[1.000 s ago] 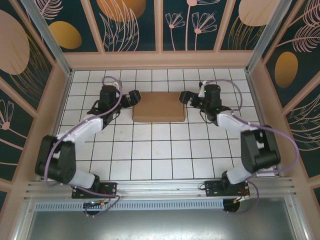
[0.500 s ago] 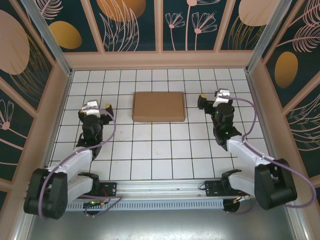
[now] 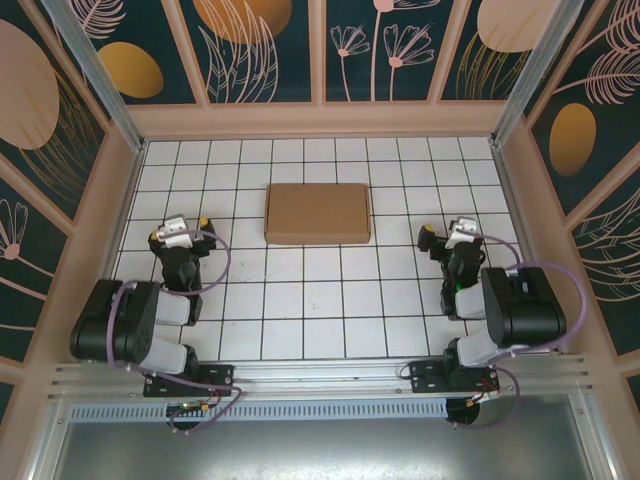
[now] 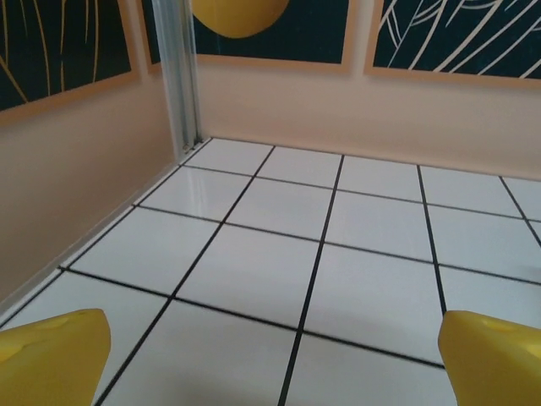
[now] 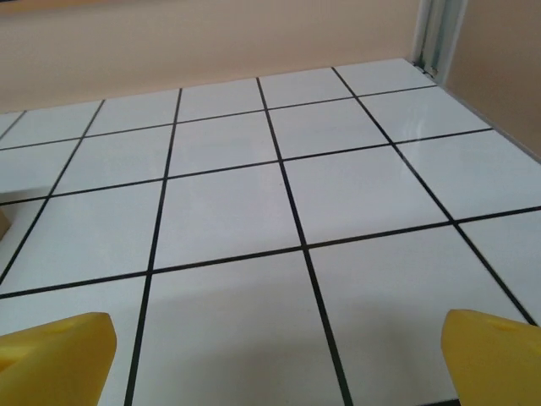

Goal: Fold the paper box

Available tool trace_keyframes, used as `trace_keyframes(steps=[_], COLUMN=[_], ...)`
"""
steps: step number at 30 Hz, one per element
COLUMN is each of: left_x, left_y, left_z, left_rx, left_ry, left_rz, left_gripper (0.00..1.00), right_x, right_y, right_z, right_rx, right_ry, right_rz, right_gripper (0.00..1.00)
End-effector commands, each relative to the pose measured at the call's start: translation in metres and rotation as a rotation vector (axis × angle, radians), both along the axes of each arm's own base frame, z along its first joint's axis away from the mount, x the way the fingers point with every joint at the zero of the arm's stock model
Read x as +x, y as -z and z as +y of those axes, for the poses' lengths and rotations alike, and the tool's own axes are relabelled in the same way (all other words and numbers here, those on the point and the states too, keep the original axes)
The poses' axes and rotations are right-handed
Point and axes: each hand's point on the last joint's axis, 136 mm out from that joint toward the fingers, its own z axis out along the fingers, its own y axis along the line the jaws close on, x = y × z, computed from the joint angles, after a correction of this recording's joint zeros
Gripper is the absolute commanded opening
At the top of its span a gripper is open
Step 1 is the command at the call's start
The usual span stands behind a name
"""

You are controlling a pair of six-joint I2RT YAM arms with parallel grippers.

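Currently we see the paper box (image 3: 317, 213) lying closed and flat on the white tiled table (image 3: 300, 300), toward the far middle. Left gripper (image 3: 180, 228) and right gripper (image 3: 450, 232) sit well apart from it, fingers spread wide, holding nothing.

Light: bright, even, from overhead.
Shadows: faint, soft-edged.
Glare: pale sheen on white tiles (image 5: 435, 127) near the corner post.
Focus: overhead view sharp; yellow fingertips (image 4: 51, 355) blurred at wrist-view corners.
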Motion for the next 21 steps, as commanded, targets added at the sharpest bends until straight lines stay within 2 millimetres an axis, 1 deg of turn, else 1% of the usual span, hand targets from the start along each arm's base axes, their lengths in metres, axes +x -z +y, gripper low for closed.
trace_keyframes(steps=[1,2,3,4,15,18,21], left_x=[0.015,0.027,0.026,0.029,0.029,0.026,0.026], left_y=[-0.019,-0.017,-0.016,-0.015,-0.015,-0.017,-0.017], left_z=[-0.013,-0.019,-0.015,-0.010,-0.010,-0.010,-0.010], left_rx=[0.017,0.020,-0.005,-0.015,-0.016,-0.013,-0.012], left_ry=[0.085,0.127,0.137,0.113,0.112,0.112,0.112], left_rz=[-0.051,-0.029,-0.030,-0.021,-0.019,-0.031,-0.030], left_gripper=[0.99,0.99,0.99,0.99,0.99,0.99,0.99], right_x=[-0.001,0.007,0.013,0.018,0.020,0.020,0.020], right_y=[-0.051,-0.048,-0.043,-0.038,-0.038,-0.039,-0.039], right_z=[-0.002,-0.008,-0.013,-0.019,-0.017,-0.017,-0.010], right_rx=[0.010,0.020,0.030,0.039,0.035,0.029,0.005], right_ry=[-0.011,0.018,0.048,0.079,0.068,0.069,0.048], right_rz=[-0.228,-0.205,-0.176,-0.142,-0.137,-0.142,-0.141], right_gripper=[0.99,0.99,0.99,0.99,0.99,0.99,0.99])
